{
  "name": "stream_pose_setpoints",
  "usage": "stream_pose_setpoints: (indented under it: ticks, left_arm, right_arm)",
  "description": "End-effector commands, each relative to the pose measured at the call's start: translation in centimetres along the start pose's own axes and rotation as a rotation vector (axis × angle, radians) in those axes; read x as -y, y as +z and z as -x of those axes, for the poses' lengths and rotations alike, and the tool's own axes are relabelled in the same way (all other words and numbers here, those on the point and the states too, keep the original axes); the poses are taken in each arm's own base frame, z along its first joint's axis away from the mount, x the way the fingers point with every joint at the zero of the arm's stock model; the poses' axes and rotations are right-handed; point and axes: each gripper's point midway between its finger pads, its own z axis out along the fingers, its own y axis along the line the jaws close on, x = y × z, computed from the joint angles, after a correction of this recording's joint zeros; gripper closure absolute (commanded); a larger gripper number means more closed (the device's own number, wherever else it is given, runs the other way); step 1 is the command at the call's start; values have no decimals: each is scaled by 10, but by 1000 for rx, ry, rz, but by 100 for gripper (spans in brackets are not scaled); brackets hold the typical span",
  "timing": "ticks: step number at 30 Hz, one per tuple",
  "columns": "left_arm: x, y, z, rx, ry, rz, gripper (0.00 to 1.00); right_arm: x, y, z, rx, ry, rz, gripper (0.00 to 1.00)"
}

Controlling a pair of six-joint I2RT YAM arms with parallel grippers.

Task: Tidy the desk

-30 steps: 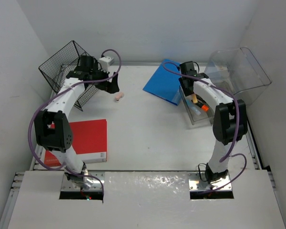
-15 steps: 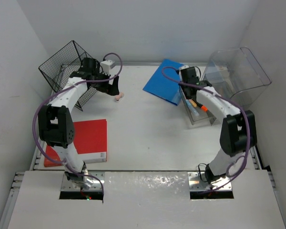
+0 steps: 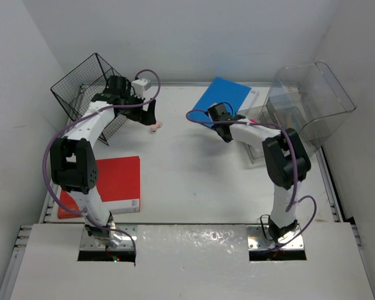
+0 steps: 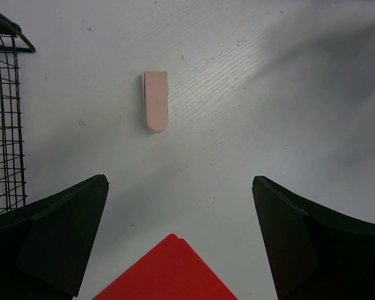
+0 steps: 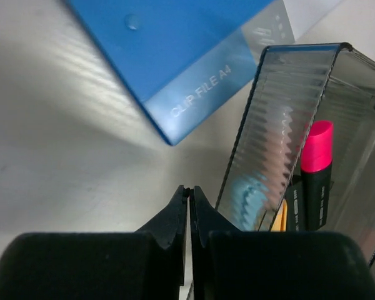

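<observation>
A small pink eraser [image 3: 155, 128] [image 4: 156, 101] lies on the white desk [image 3: 194, 175] at the back left. My left gripper [image 3: 150, 114] [image 4: 178, 181] hovers over it, jaws wide open, with the eraser ahead of the fingertips and nothing between them. My right gripper [image 3: 225, 125] [image 5: 189, 189] is shut on nothing, low over the desk by the near corner of the blue clip file [image 3: 228, 97] [image 5: 175, 56]. Just to its right stands a clear pen tray [image 5: 275, 144] holding a pink highlighter [image 5: 315, 156].
A black wire basket [image 3: 87, 87] [image 4: 3, 112] stands at the back left beside my left arm. A red folder [image 3: 112, 184] [image 4: 169, 272] lies at the front left. A large clear container [image 3: 312, 94] sits at the back right.
My right gripper has come out of the clear pen tray, swung left to the blue file's corner, and closed. My left gripper shifted slightly toward the eraser and stays open.
</observation>
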Motion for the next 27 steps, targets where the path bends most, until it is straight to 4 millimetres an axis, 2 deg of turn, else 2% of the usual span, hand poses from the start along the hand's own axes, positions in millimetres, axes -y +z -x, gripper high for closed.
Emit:
stream_pose_setpoints:
  ticks: [1,2,6,14,19,24,27]
  left_arm:
    - [-2,-1,9,33,28,6,1]
    - [-3,-1,9,33,28,7,1]
    - [-3,-1,9,33,32,6,1]
    - [-2,-1,10,30,32,0,1]
    - [-3,-1,11,32,37,1,1]
    - [-3,0,9,26,38,2,1]
    - [-3,0,6,18,37,1,1]
  right_arm:
    - [36,1,14,-32,12,-184,99]
    - [36,7,10,-58,-5,-205,100]
    - [58,6,3,-112,-41,-351,100]
    - [84,6,-10,-154,-45,-447,100]
    - [100,5,-5,-137,-33,-467,100]
    - [104,1,1,-125,-46,-465,100]
    - [119,-2,-2,-146,-41,-511,100]
